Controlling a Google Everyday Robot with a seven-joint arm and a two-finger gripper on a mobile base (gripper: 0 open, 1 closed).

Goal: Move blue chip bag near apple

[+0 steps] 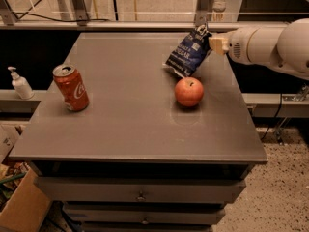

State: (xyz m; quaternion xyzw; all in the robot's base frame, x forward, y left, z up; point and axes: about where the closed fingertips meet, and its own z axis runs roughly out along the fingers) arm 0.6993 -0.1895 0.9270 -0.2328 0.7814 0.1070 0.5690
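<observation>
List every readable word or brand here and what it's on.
"Coca-Cola", white script, partly turned away: red soda can.
White lettering on the blue chip bag: too blurred to read.
The gripper, clamped on the bag's top corner at upper right: no text.

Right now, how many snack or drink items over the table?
3. Red metal soda can stands left; round red-orange apple sits right of centre; dark navy-blue foil chip bag hangs just behind it, top corner pinched in the gripper. None seem hidden.
</observation>
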